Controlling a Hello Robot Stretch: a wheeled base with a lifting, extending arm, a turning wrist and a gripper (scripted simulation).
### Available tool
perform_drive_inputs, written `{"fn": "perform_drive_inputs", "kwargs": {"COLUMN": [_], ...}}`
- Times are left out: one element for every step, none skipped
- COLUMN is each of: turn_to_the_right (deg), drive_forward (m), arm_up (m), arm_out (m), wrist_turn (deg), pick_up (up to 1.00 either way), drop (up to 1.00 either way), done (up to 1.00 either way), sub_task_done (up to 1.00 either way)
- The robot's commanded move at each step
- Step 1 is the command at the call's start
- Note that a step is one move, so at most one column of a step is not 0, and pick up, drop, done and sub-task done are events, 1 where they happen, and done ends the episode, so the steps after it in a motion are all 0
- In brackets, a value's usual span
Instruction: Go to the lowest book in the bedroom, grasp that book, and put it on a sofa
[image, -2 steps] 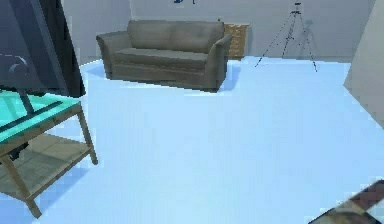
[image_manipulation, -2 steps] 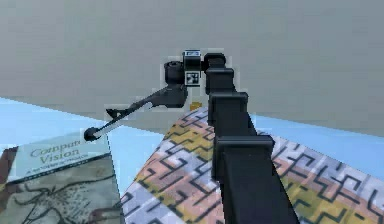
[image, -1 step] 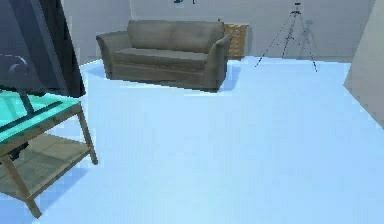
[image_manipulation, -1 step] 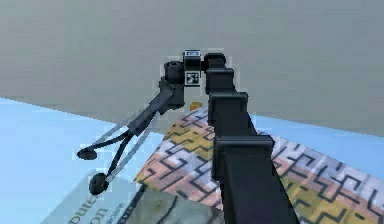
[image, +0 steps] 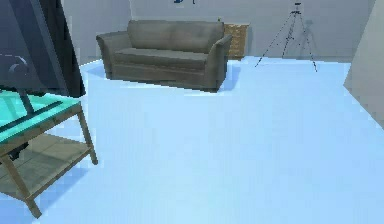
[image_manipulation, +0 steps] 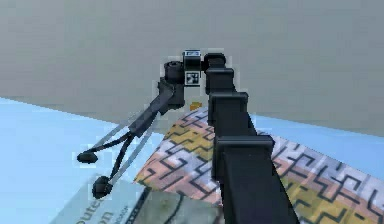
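Currently one grey-brown sofa (image: 165, 55) sits at 11 o'clock in the forward view, with one tripod (image: 292, 35) at 1 o'clock and one wooden table (image: 55, 155) with a teal top at 8 o'clock. In the arm side view one dark arm (image_manipulation: 245, 170) rises from 6 o'clock; its gripper (image_manipulation: 95, 172), two thin fingers, reaches toward 8 o'clock, where one flat grey book (image_manipulation: 110, 205) shows at 7 o'clock beside one patterned rug (image_manipulation: 320, 175). The claw holds nothing.

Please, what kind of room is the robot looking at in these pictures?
Probably a living room. A grey sofa stands by the far wall, a tripod stands further toward the forward view's right, and a low wooden table with a shelf underneath is at that view's left.
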Motion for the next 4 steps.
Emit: {"fn": "perform_drive_inputs", "kwargs": {"turn_to_the_right": [0.0, -45.0, -24.0, 0.0], "drive_forward": [0.00, 0.00, 0.00, 0.30], "arm_up": [0.00, 0.00, 0.00, 0.00], "arm_out": [-0.30, 0.00, 0.00, 0.00], "wrist_turn": [0.0, 0.0, 0.0, 0.0], "pick_up": [0.00, 0.00, 0.00, 0.00], "drop": [0.00, 0.00, 0.00, 0.00], "done": [0.00, 0.00, 0.00, 0.00], "sub_task_done": [0.00, 0.00, 0.00, 0.00]}}
